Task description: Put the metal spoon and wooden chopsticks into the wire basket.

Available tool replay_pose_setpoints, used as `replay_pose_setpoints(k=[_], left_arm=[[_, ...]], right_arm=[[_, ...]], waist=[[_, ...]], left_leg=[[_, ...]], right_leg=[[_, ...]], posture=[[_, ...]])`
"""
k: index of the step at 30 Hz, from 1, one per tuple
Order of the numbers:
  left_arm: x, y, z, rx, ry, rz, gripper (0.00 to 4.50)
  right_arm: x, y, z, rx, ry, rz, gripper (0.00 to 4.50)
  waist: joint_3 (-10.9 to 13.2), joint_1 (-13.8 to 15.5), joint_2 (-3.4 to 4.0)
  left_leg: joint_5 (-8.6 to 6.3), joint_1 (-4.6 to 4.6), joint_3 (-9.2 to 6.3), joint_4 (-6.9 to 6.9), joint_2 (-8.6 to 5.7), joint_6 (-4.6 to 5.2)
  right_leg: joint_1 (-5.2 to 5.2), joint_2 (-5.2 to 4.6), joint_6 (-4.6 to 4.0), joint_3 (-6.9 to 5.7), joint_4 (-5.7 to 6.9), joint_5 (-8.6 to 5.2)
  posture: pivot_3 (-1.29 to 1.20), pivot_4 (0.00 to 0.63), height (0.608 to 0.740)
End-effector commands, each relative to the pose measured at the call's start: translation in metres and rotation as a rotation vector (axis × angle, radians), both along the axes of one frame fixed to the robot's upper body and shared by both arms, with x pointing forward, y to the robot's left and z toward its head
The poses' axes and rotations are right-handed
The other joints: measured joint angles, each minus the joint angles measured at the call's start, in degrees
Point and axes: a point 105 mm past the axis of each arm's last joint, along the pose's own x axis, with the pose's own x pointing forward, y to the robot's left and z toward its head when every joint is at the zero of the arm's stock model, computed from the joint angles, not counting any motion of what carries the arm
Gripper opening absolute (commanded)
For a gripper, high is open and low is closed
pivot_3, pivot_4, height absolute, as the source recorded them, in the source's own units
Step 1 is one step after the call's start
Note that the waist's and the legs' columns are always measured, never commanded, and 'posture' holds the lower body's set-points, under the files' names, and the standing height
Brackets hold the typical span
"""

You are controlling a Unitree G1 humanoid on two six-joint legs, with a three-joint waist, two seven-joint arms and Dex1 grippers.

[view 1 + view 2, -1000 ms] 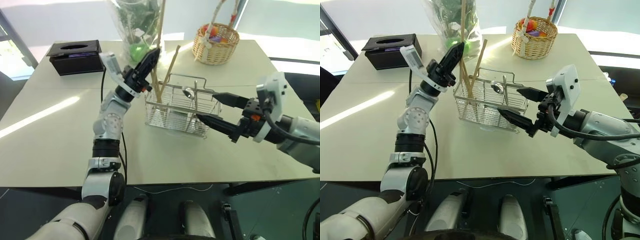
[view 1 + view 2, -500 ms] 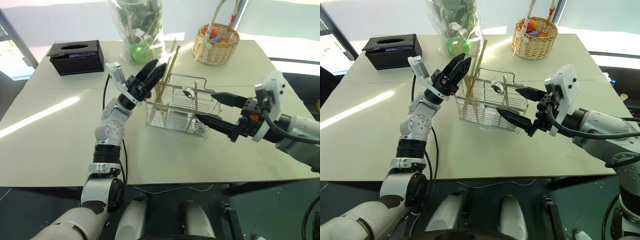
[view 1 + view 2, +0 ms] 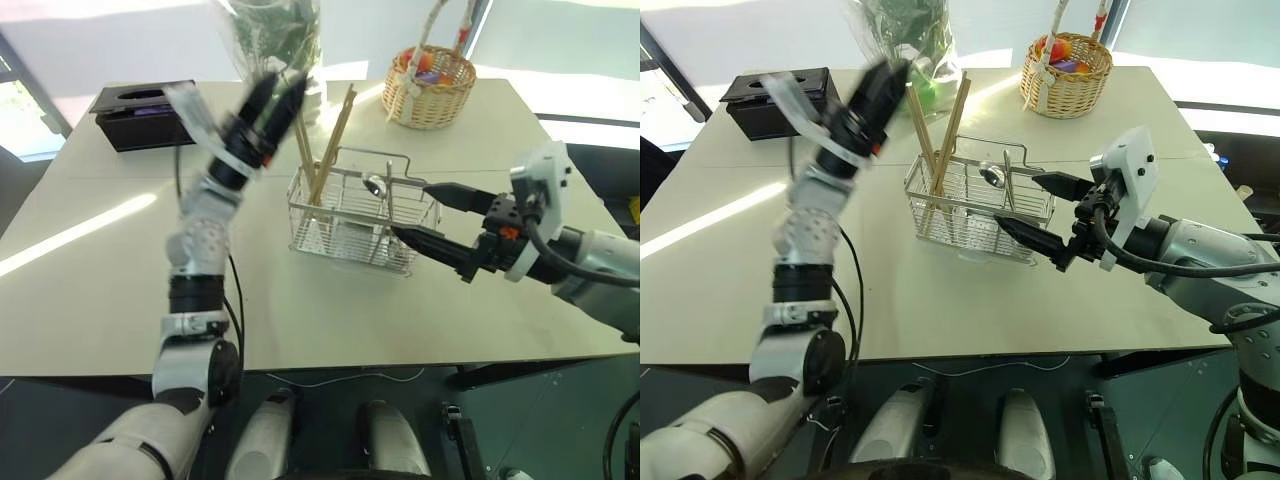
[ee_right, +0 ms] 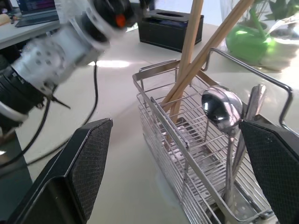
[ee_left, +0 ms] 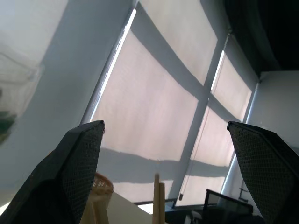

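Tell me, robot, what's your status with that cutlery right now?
Left gripper open, raised above table. Right gripper open beside wire basket. Wooden chopsticks and metal spoon standing inside basket. Nothing in the way.

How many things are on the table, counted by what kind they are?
Pale wooden chopsticks: 4
Shiny metal spoon: 1
Other metal utensil: 1
Silver wire basket: 1
Round woven wicker basket: 1
Black tissue box: 1
Wrapped green plant: 1
Total: 10

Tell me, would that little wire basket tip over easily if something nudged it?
Probably fairly easily. The wire basket is thin open mesh, so likely light. The wooden chopsticks lean tall above its rim, adding leverage. Its long rectangular base sits flat on the table, which should help somewhat.
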Motion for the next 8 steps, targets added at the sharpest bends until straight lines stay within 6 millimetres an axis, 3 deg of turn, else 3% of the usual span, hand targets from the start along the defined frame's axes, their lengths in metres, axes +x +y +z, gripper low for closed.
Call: replay_pose_setpoints(k=[1,4,8], left_arm=[[-0.003,0.041,0.015,0.013,0.033,0.164,4.45],[0.003,0.067,-0.015,0.151,0.168,0.319,4.45],[-0.006,0.101,-0.052,0.211,0.271,0.492,4.45]], right_arm=[[0.012,-0.022,0.018,0.045,-0.116,-0.135,4.50],[0.030,-0.047,0.019,0.072,-0.203,-0.316,4.50],[0.042,-0.071,0.009,0.139,-0.262,-0.485,4.50]], waist=[[0.0,-0.1,0.01],[0.0,-0.3,0.06],[0.0,-0.1,0.05]], left_leg=[[0.00,0.02,0.01,-0.01,0.00,0.00],[0.00,0.12,0.04,-0.06,0.00,0.00],[0.00,0.21,0.07,-0.10,-0.01,-0.01]], right_leg=[[0.01,0.00,0.01,0.01,0.00,0.00],[0.05,0.03,0.01,0.06,0.04,0.00],[0.12,0.03,0.00,0.12,0.04,0.00]], posture=[[0.00,0.150,0.740],[0.00,0.150,0.740],[0.00,0.150,0.740]])
